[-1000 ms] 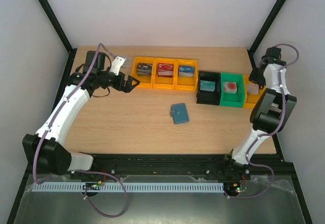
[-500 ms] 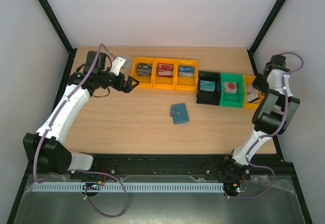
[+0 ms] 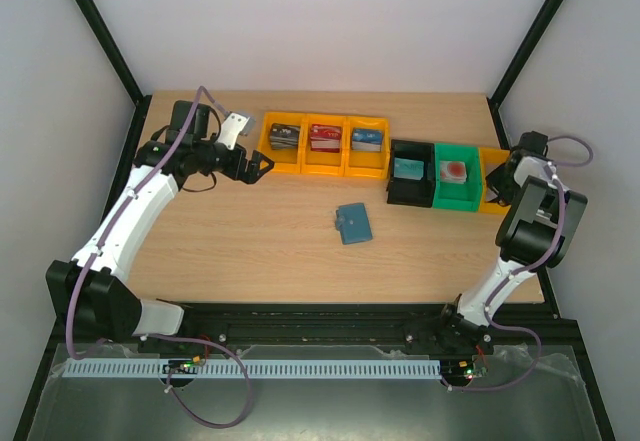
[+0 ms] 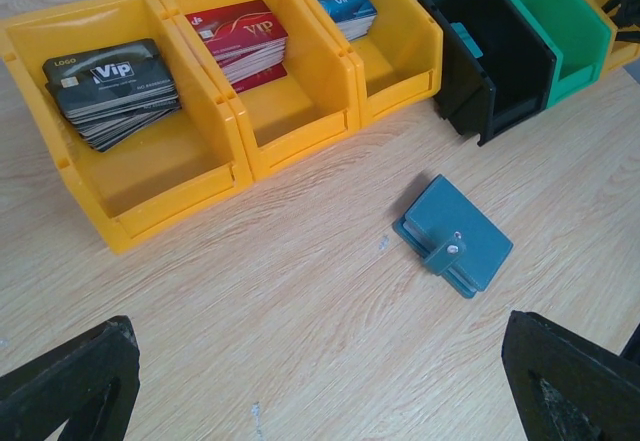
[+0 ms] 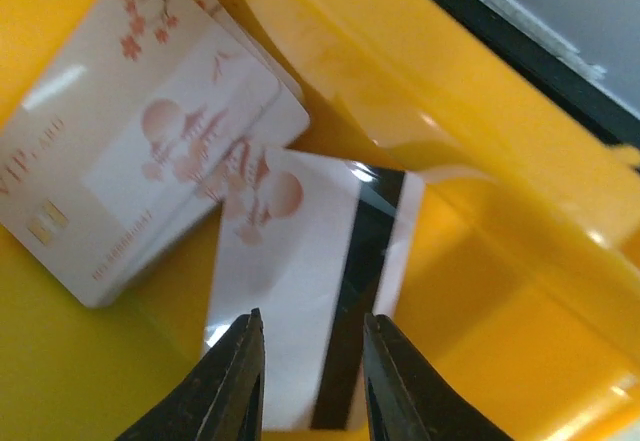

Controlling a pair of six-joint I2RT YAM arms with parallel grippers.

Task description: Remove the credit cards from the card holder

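Note:
The teal card holder [image 3: 353,224] [image 4: 452,234] lies folded and snapped shut on the table's middle. My left gripper [image 3: 262,164] [image 4: 318,323] hovers open at the back left, in front of the yellow bins, well apart from the holder. My right gripper [image 3: 503,174] [image 5: 312,316] reaches down into the far-right yellow bin [image 5: 480,261]. Its jaws stand a little apart. Below them a whitish credit card [image 5: 290,291] with a black stripe lies loose, partly on a stack of blossom-printed cards [image 5: 140,161].
Three yellow bins along the back hold stacks of dark cards [image 4: 110,86], red cards [image 4: 240,41] and blue cards [image 4: 343,3]. A black bin [image 4: 490,61] and a green bin [image 4: 560,21] stand to their right, each with cards inside.
The right arm has dropped lower into the far-right yellow bin and its jaws have parted, letting go of the striped card. The left arm and the holder have not moved.

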